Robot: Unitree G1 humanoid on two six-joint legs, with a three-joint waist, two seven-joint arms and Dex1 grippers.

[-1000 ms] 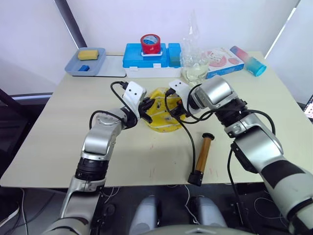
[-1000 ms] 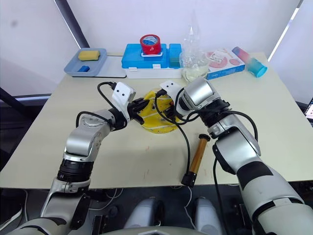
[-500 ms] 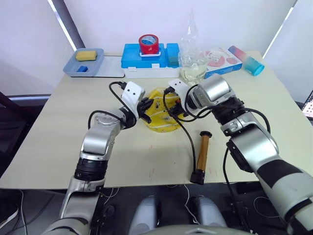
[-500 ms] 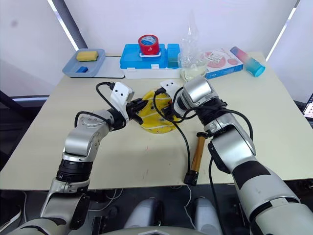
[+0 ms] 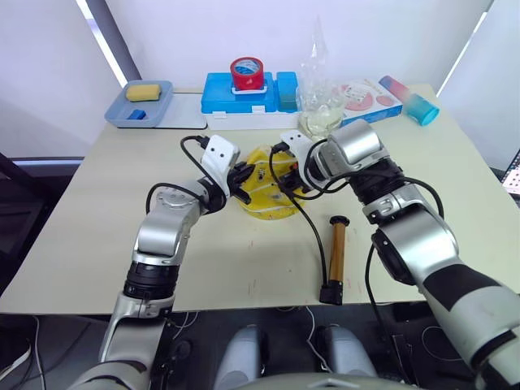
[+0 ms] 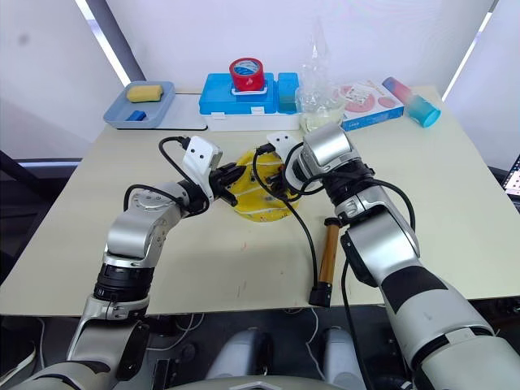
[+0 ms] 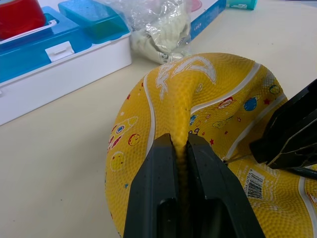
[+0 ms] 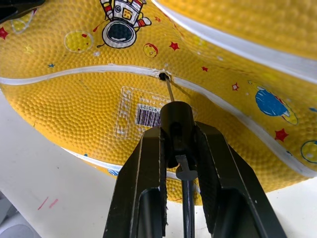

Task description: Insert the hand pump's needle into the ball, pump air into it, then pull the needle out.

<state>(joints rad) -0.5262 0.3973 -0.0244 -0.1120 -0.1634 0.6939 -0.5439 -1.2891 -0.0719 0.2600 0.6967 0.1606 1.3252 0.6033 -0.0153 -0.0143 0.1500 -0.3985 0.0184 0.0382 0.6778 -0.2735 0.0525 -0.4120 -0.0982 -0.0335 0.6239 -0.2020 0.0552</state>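
The yellow ball [image 5: 269, 193] lies dented like a bowl at the table's middle. My left gripper [image 7: 181, 145] is shut on a raised fold of its rim, from the ball's left side [image 5: 241, 180]. My right gripper [image 8: 177, 133] is shut on the black fitting of the needle [image 8: 169, 90], at the ball's right side [image 5: 289, 175]. The thin pin's tip sits at the black valve hole [image 8: 162, 76] beside the barcode label; its depth is unclear. The hand pump [image 5: 335, 255] lies flat on the table nearer the front edge. Its black hose [image 5: 313, 227] curves up to my right gripper.
Along the far edge stand a grey tray [image 5: 166, 112] holding a sponge, a blue box [image 5: 223, 92] with a red tape roll [image 5: 246, 72] on it, a crumpled clear bag [image 5: 319, 101], a pink-and-white box [image 5: 367, 97] and a lying blue tumbler [image 5: 412, 99].
My right gripper has pushed slightly toward the ball with the needle. The pump on the table has swung a little straighter, pulled by its hose. The head view shifted slightly.
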